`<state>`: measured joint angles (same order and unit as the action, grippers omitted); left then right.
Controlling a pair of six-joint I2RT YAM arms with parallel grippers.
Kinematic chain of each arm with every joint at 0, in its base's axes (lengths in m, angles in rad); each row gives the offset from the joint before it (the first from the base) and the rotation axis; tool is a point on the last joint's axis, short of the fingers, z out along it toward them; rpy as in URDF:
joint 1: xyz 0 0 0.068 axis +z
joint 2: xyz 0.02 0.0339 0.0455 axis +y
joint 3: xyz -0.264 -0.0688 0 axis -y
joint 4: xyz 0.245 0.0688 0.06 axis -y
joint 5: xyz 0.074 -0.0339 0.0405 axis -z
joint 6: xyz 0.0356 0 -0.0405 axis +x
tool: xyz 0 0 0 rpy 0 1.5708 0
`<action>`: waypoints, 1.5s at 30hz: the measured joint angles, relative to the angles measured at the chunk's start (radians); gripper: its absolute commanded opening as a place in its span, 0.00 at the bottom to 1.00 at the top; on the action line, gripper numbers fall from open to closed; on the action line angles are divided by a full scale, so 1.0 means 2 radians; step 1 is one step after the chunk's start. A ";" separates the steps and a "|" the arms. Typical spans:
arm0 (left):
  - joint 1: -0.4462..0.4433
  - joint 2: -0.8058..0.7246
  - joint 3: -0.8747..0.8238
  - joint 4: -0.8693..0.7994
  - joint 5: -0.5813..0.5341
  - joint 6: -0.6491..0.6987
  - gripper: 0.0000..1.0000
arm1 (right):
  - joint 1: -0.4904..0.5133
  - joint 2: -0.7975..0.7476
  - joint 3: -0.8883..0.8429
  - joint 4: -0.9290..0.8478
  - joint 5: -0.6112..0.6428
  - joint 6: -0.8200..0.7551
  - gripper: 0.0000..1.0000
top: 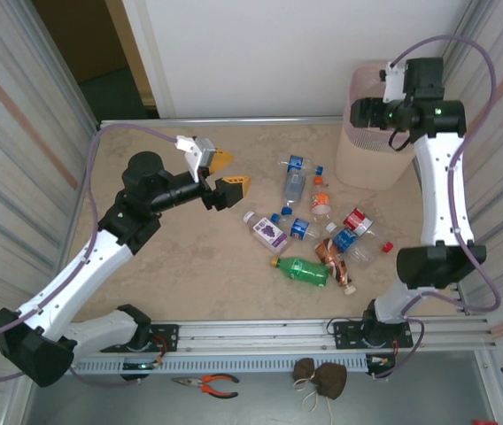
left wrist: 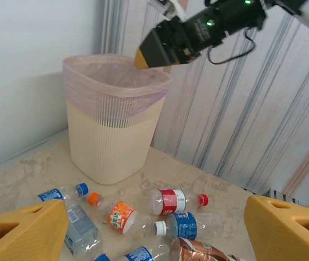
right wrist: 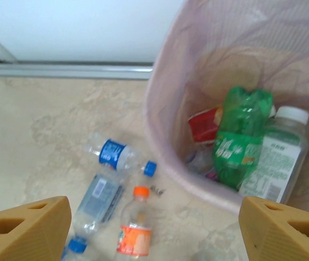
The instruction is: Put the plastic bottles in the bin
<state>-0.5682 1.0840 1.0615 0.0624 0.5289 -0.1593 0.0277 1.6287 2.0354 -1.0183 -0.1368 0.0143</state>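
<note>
1. Marbled beige surface [top: 189, 257], hemmed in by striped side panels with a white wall behind it.
2. The left claw [top: 227, 174] hangs over the left-centre of the surface. Its orange fingers are spread with nothing between them, and they point toward the bottle pile but are well apart from it.
3. The right claw [right wrist: 155, 212] is also spread and empty, poised above the bin's rim.
4. The bin [top: 371, 164] stands in the far right corner, lined with a thin pink bag. Inside it lie a green soda bottle [right wrist: 236, 141], a white-capped clear bottle [right wrist: 277, 157] and a red-labelled bottle [right wrist: 203, 125].
5. The rest of the plastic bottles lie on their sides in a loose cluster near the bin's foot.
   - A clear blue-labelled bottle [top: 296, 181] and an orange bottle [top: 321, 202] are nearest the bin.
   - A grape-labelled white bottle [top: 267, 232] is at the left edge of the cluster.
   - A green bottle [top: 303, 271] is nearest the arms, with a crumpled copper-coloured bottle [top: 331, 257] just beside it.
6. How they will likely handle:
   - They look empty, light and thin-walled, so they would probably dent under a hard squeeze.
   - Being round and slick, they could roll or squirt out of the fingers.
   - The surest hold looks to be across the labelled mid-body, fingers square to the long axis.
   - The neck by the cap looks stiffer but narrower.
   - The grape-labelled bottle lies at the edge of the cluster, so it seems the easiest pick for the left claw.
</note>
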 measured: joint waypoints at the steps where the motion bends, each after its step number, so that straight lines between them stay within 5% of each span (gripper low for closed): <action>1: 0.002 0.000 -0.001 0.000 0.000 -0.002 0.85 | 0.009 -0.015 -0.020 0.004 0.004 0.000 0.79; 13: 0.012 -0.019 -0.026 -0.026 -0.006 -0.016 0.85 | 0.150 -0.160 -0.258 0.019 0.069 0.018 0.74; 22: 0.024 -0.062 -0.065 -0.050 -0.021 -0.024 0.85 | 0.298 -0.181 -0.392 0.025 0.085 0.001 0.74; 36: 0.151 -0.144 -0.130 -0.092 -0.034 -0.081 0.85 | 0.475 0.005 -0.370 0.015 0.128 -0.059 0.69; 45: 0.203 -0.186 -0.154 -0.113 -0.020 -0.112 0.85 | 0.508 0.103 -0.340 -0.001 0.159 -0.079 0.68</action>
<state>-0.1627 0.7116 0.7528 -0.1635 0.4896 -0.3828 1.0431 1.8347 1.3548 -1.0199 0.1806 -0.1440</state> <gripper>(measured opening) 0.849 0.679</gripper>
